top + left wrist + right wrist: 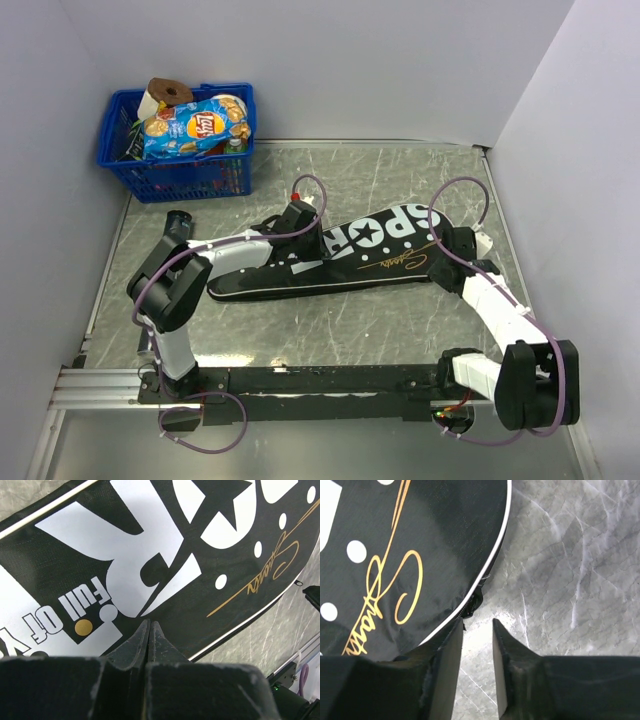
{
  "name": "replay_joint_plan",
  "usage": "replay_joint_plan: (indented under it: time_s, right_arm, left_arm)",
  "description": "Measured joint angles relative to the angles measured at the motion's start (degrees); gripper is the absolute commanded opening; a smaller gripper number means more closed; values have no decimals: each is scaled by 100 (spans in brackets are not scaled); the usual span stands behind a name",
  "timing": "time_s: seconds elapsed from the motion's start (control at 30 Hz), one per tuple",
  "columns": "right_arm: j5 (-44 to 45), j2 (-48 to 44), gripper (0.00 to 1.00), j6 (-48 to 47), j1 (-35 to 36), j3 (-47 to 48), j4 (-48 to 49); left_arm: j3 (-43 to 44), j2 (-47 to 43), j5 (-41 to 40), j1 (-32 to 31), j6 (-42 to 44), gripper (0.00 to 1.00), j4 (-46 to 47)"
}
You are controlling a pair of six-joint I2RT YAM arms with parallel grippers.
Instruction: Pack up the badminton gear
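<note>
Two grippers work one item: the black SPORT cover (350, 258) lies flat mid-table (570, 555), wide end toward the right arm and narrow end toward the left. The left gripper (150, 630) has its jaws fully together, tips at the cover's printed face near the piped edge, with nothing visibly pinched (probably a hold-down). The right gripper (477, 630) has its jaws part-way apart with only bare table between them. They sit just short of the small dark zipper pull (472, 605) at the cover's rim. The step is likely zipping up. The pull lines up with one finger, not the gap, so shift sideways and forward before closing, or the grip will nudge it or catch fabric. Drag along the rim, and keep the left pressing so the cover doesn't slide. No rackets or shuttlecocks are visible (can't tell if they're inside), but a dark tube-like item lies at the left of the table.
</note>
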Motion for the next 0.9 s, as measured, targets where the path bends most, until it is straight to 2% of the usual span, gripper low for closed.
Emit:
replay_joint_plan:
  time_s: [0.1, 0.6, 0.77, 0.9]
  right_arm:
    - [-33, 59, 30, -2, -55, 0, 87]
    - [-151, 369, 27, 0, -114, 0, 293]
    - [-166, 483, 16, 2, -114, 0, 398]
    - [-186, 584, 12, 0, -118, 0, 428]
  left_arm:
    - [0, 33, 0, -4, 15, 1, 2]
    - [-138, 74, 2, -4, 17, 1, 96]
    - [-186, 74, 2, -4, 17, 1, 125]
    - [-216, 74, 2, -4, 20, 1, 133]
